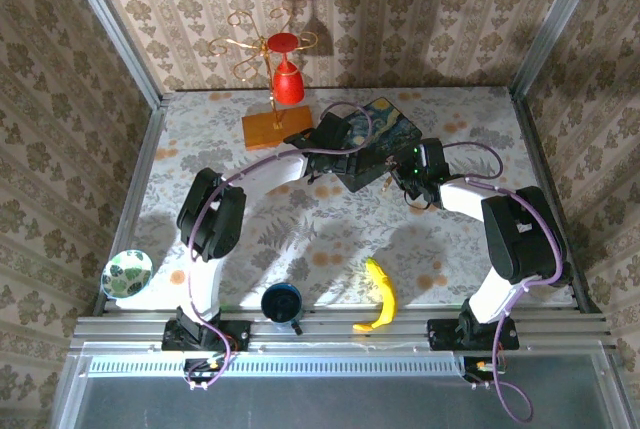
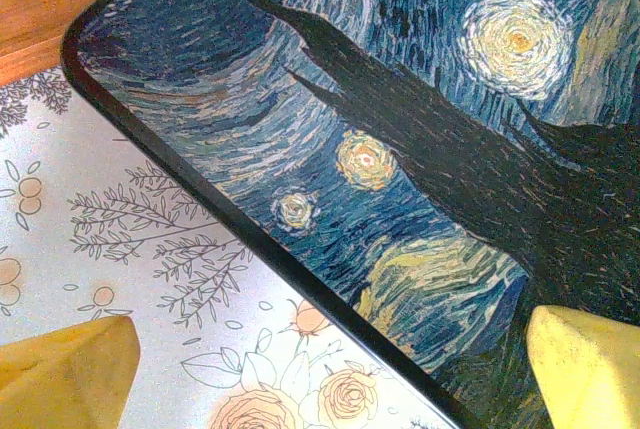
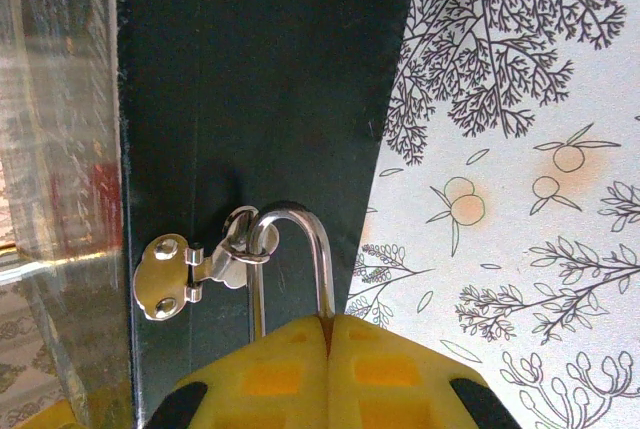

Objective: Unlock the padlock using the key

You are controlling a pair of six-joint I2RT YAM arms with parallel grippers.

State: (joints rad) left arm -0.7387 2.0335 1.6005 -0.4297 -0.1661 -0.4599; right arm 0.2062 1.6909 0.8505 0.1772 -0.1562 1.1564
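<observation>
The padlock hangs from a silvery hasp (image 3: 190, 269) on the dark side of the blue painted-print box (image 3: 260, 79). Its metal shackle (image 3: 322, 249) is threaded through the hasp ring, and its body is hidden behind the yellow fingers. My right gripper (image 3: 328, 334) is shut in front of the padlock, pads pressed together on something thin, most likely the key. My left gripper (image 2: 330, 379) is open above the box lid (image 2: 400, 129), straddling its black edge, one fingertip (image 2: 60, 374) over the tablecloth and the other over the lid. From above, both grippers meet at the box (image 1: 385, 134). The key is out of view.
A wooden base (image 1: 275, 127) carrying a gold wire stand and a red cup (image 1: 287, 79) sits just left of the box. Near the front edge lie a banana (image 1: 380, 294), a dark blue cup (image 1: 282, 301) and a small patterned bowl (image 1: 127, 272).
</observation>
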